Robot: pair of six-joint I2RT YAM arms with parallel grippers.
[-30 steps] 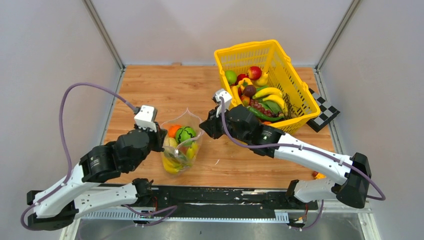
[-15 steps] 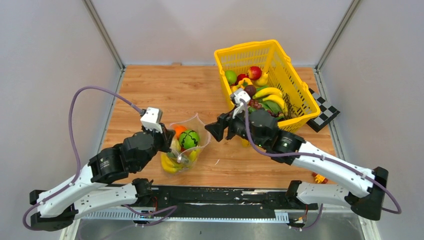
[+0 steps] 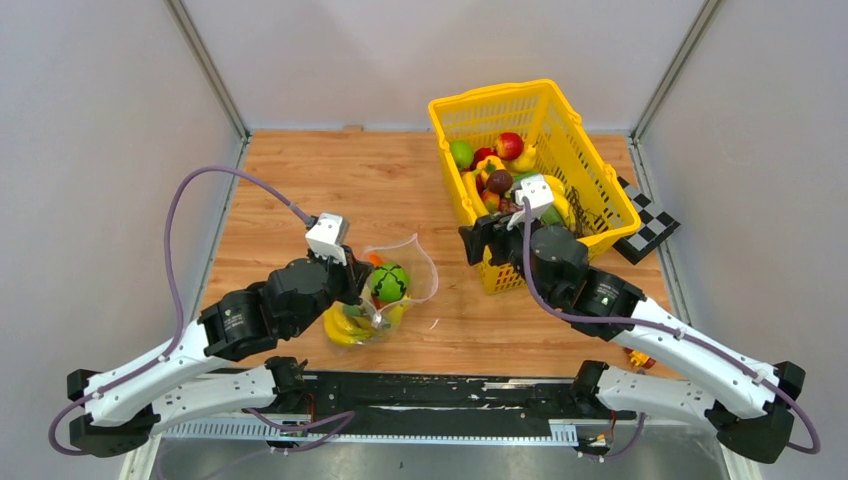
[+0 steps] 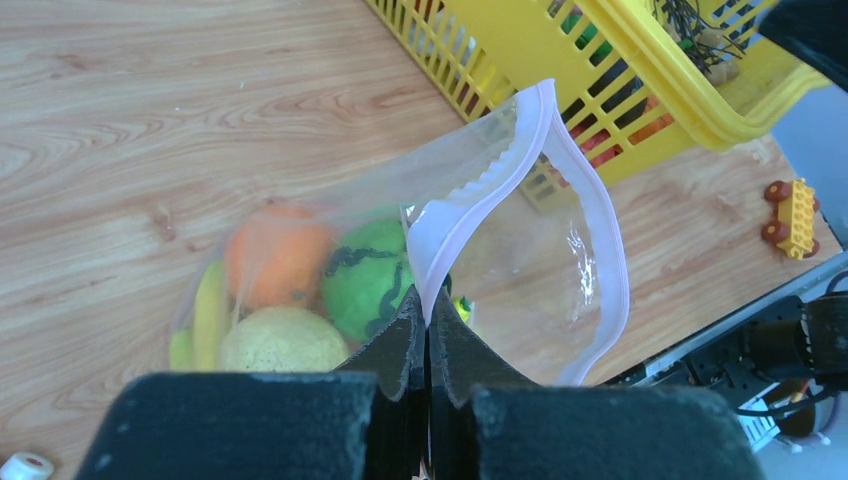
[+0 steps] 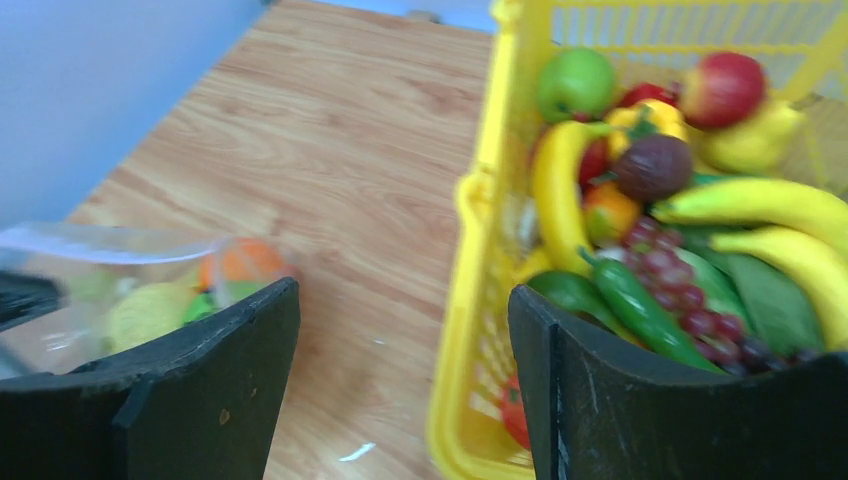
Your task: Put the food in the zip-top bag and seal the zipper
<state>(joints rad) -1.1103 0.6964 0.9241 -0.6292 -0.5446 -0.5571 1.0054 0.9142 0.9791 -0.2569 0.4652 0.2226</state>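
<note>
**Zip-top bag** [image 4: 520,230]: lies on the wooden table [image 3: 330,180], in front of my left arm. Its long axis runs diagonally, closed bottom toward the near edge and mouth toward the yellow basket [image 3: 500,115]. The mouth gapes, and the zipper [image 4: 600,220] is unsealed, its two strips bowed well apart.

**Food** [image 3: 390,282]: an orange piece, a green dark-striped ball, a pale yellow piece and bananas sit inside the bag. More fruit and vegetables fill the basket.

**My left gripper** [image 4: 428,320]: jaws together, clamped on the bag's rim at the strip.

**My right gripper** [image 5: 400,300]: jaws wide apart with nothing between them, at the basket's near-left wall and clear of the bag.

**Surroundings:** grey walls [image 3: 100,150] stand on three sides. A checkerboard [image 3: 648,225] lies just beside the basket's right. A small yellow toy brick [image 4: 795,205] lies near the table's near edge.
</note>
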